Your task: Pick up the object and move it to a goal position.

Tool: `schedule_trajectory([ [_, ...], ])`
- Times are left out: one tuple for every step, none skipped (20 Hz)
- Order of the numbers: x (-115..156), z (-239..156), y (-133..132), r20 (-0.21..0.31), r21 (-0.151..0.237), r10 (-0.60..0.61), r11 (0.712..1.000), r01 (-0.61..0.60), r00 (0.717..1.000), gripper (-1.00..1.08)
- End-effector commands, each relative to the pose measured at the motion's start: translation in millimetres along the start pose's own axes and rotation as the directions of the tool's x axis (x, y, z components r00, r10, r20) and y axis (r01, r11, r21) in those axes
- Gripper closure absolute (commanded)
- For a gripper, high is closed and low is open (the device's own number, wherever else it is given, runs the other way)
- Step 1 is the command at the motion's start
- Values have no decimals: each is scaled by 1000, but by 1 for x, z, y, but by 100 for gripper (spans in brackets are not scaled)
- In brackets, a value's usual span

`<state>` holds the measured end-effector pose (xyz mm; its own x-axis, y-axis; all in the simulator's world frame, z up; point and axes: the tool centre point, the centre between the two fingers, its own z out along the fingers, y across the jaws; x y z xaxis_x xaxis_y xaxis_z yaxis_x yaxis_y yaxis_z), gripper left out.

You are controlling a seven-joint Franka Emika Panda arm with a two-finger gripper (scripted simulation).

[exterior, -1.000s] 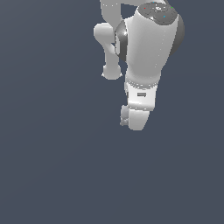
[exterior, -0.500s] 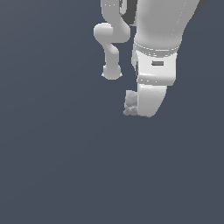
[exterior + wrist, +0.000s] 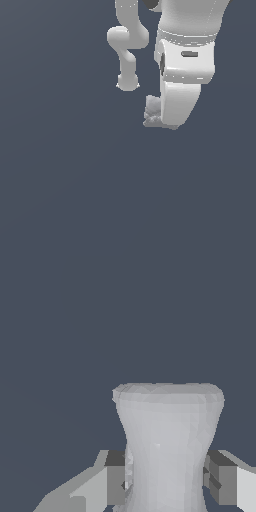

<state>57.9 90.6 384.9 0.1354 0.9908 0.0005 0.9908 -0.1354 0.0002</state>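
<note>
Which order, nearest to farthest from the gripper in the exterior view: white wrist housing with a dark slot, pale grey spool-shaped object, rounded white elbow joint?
1. pale grey spool-shaped object: between the jaws of the gripper.
2. white wrist housing with a dark slot: directly above.
3. rounded white elbow joint: higher, toward the exterior view's left.

Object [image 3: 167, 446] between the fingers [image 3: 222, 483]: pale grey, matt, faceted, lumpy. Gripper [image 3: 167, 481] smooth white plastic, dark grey matt pads.
</note>
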Motion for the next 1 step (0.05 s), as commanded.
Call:
schedule_trajectory([
  [0,-2,0,0,0,0,1000,0,1000,108],
])
